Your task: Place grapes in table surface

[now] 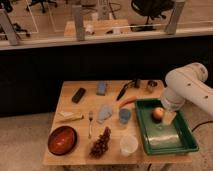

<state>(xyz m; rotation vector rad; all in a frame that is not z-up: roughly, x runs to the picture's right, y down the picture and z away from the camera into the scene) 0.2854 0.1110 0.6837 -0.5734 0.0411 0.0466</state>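
The grapes [100, 143], a dark reddish-purple lumpy bunch, lie on the light wooden table surface [82, 107] near its front edge, between a red-brown bowl [62, 140] and a clear cup [128, 145]. My white arm [187, 89] reaches in from the right. The gripper [168, 117] hangs over the green tray [186, 142], next to a round orange fruit [158, 114]. The gripper is well to the right of the grapes and not touching them.
A fork [90, 124], a bluish cloth [104, 113], a blue cup [124, 116], an orange carrot [127, 101], a black tool [122, 91], a grey-blue block [102, 88], a black case [78, 95] and a yellow item [69, 117] lie on the table.
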